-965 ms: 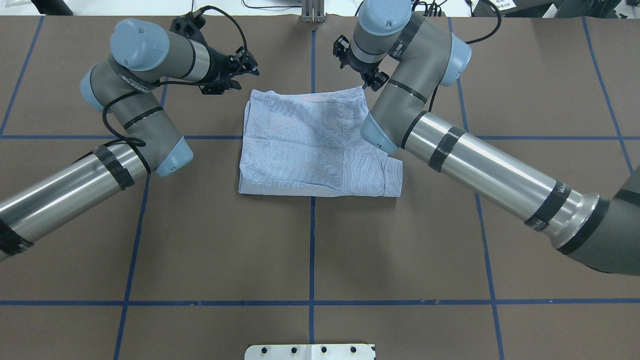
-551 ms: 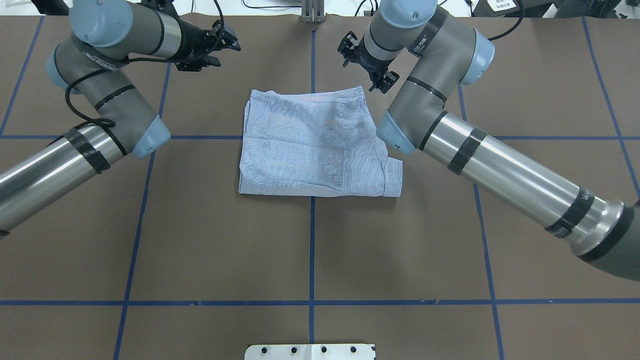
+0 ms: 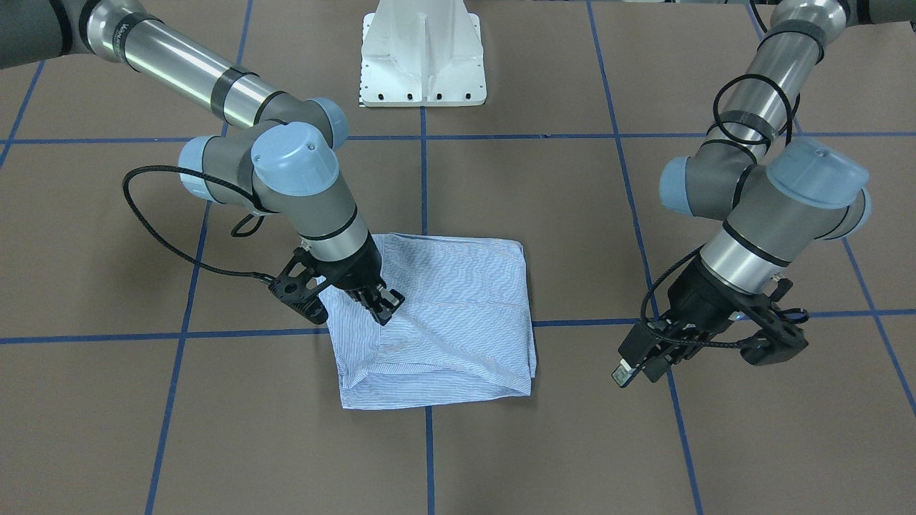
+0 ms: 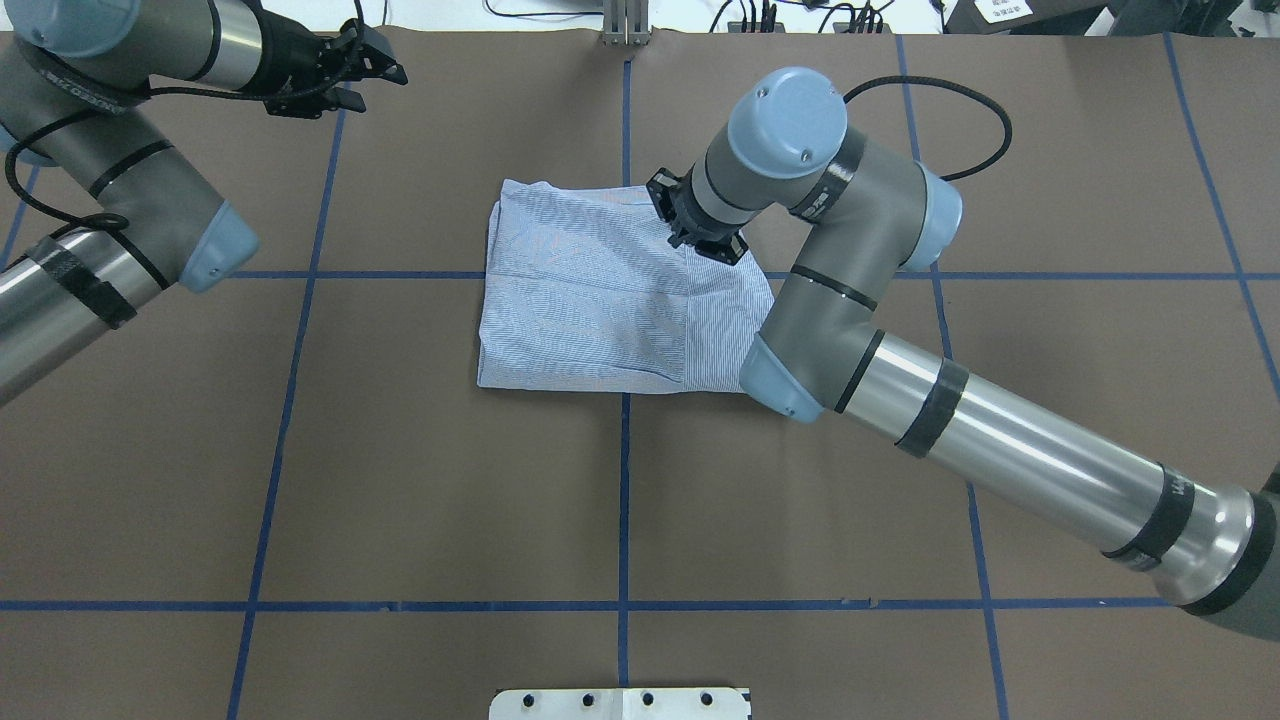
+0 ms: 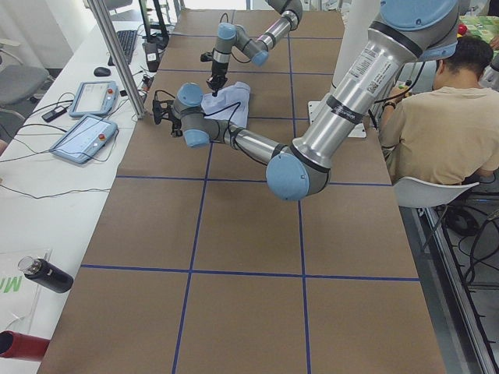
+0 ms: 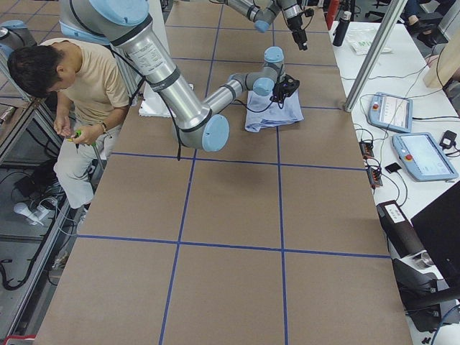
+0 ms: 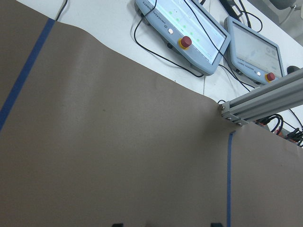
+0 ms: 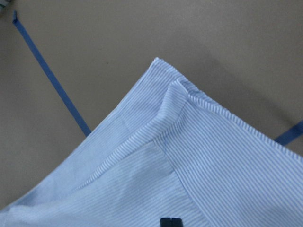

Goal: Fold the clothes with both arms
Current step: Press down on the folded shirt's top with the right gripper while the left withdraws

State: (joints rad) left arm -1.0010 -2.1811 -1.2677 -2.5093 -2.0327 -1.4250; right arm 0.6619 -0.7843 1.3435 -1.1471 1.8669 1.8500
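The clothes are one blue-and-white striped shirt (image 4: pixel 585 300), folded into a rough square near the table's middle (image 3: pixel 458 315). My right gripper (image 4: pixel 705 243) hovers over its far right part, fingers shut and tips a little above the cloth (image 3: pixel 383 304). The fabric is creased below them. In the right wrist view the shirt (image 8: pixel 213 156) fills the lower half, with a folded corner pointing up. My left gripper (image 4: pixel 382 86) hangs open with nothing in it, far to the left of the shirt, near the table's far edge (image 3: pixel 635 372). Its fingertips (image 7: pixel 117 225) show wide apart over bare table.
The white pedestal base (image 3: pixel 422 64) stands at the robot's side. Blue tape lines grid the brown table (image 4: pixel 400 480). Beyond the far edge stand teach pendants (image 7: pixel 189 28) and an aluminium post (image 7: pixel 265 99). A person (image 5: pixel 437 117) sits beside the robot's base.
My right arm swung in from beyond the shirt's far right corner and brought its gripper over the shirt. My left arm drew back further left and away from it.
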